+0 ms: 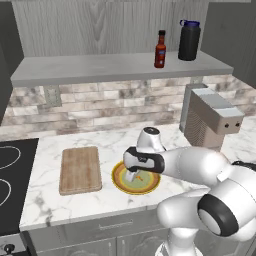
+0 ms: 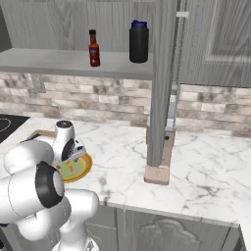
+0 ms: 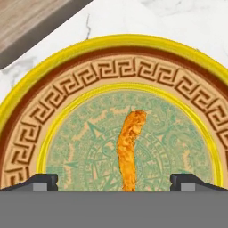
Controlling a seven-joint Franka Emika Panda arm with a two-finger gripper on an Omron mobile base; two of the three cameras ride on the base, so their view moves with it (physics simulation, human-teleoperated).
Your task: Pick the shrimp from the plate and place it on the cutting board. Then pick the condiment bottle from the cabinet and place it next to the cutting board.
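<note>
On marble worktop (image 1: 75, 210): plate (image 1: 120, 181), cutting board (image 1: 80, 169) beside; touching unclear.

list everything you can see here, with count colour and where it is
shrimp: 1, orange, on the plate's green centre, between the open finger tips
plate: 1, yellow rim, on the worktop right of the board
cutting board: 1, light brown wood, on the worktop
condiment bottle: 1, dark red, on the cabinet shelf
cabinet: 1, grey shelf
black bottle: 1, blue lid, right of the condiment bottle
worktop: 1, white marble
stove: 1, black, far left
gripper: 1, dark tips, open over the plate
</note>
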